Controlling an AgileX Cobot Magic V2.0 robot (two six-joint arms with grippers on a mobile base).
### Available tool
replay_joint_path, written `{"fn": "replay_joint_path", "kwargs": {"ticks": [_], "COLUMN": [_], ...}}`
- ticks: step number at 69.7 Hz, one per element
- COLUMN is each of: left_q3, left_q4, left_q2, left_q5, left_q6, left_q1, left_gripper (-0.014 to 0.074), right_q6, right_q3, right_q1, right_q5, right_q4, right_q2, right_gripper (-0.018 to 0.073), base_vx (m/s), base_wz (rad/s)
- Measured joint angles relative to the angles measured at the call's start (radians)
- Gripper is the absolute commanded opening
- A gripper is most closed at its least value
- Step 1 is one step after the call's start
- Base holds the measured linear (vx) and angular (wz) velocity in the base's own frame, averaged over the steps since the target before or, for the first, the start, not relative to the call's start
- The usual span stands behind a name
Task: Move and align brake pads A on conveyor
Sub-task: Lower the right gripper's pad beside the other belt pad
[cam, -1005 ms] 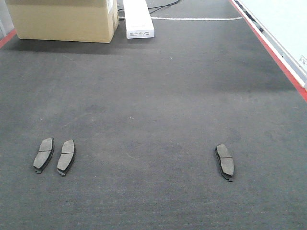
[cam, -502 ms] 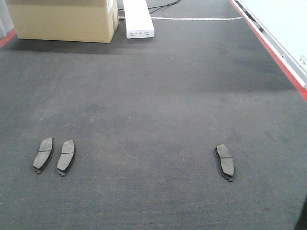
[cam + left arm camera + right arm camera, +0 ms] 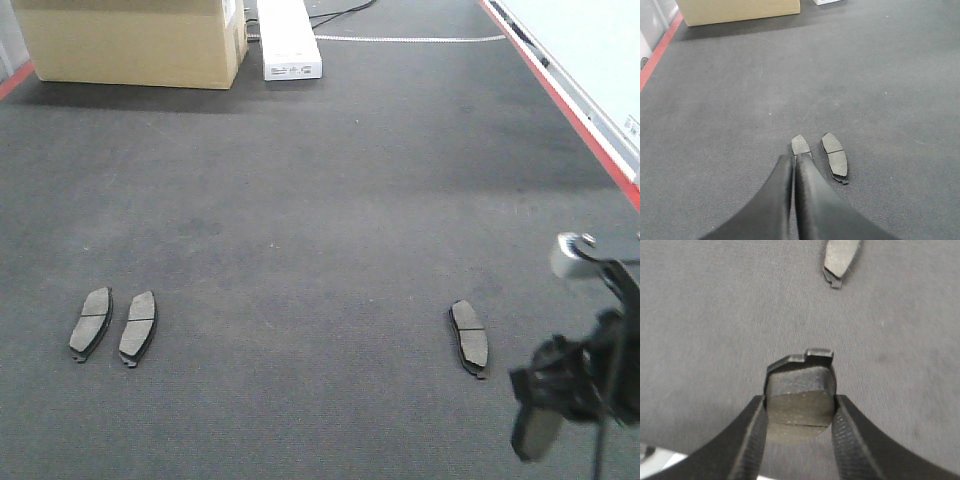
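Note:
Two brake pads lie side by side on the dark conveyor belt at the left. A third pad lies at the right. My right gripper is at the lower right, shut on a fourth pad and holding it above the belt, nearer than the third pad. My left gripper is shut and empty, its tips over the near end of the left pad, with the other pad just right of it. It is out of the front view.
A cardboard box and a white box stand at the belt's far end. Red frame edges run along the right side and the far left. A white cable lies across the far end.
My right gripper has come into the front view at the lower right, holding a pad. The three pads on the belt have not moved.

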Motion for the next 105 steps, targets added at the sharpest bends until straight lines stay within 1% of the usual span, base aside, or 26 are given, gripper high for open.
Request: {"fn": "replay_joint_path", "kwargs": {"ticks": [10,22,43,59,87,105], "left_q3": [0.0,0.0,0.0,0.0,0.0,0.0], "left_q4": [0.0,0.0,0.0,0.0,0.0,0.0], "left_q2": [0.0,0.0,0.0,0.0,0.0,0.0], "left_q5": [0.0,0.0,0.001,0.001,0.001,0.001], "left_q6": [0.0,0.0,0.0,0.0,0.0,0.0], "left_q1": [0.0,0.0,0.0,0.0,0.0,0.0], "left_gripper": [-0.0006,-0.0006,-0.0006,-0.0006,-0.0006,-0.0006], "right_q6": [-0.031,-0.042,-0.101,-0.113,-0.122,-0.122], "right_q3": [-0.111,-0.25,-0.428,-0.573,-0.787,-0.853], "right_q1": [0.0,0.0,0.0,0.0,0.0,0.0], "right_q5": [-0.011,-0.015,0.098,0.124,0.213,0.231], "right_q4": [0.003,0.003,0.003,0.003,-0.037,-0.046], "right_q2": [0.123,0.268,0.563,0.752,1.002,1.067], "right_gripper": [-0.0008,-0.0008,-0.0008,-0.0008,-0.0008,0.0008], "base_vx": [0.0,0.0,0.0,0.0,0.0,0.0], "base_wz": [0.0,0.0,0.0,0.0,0.0,0.0]}}
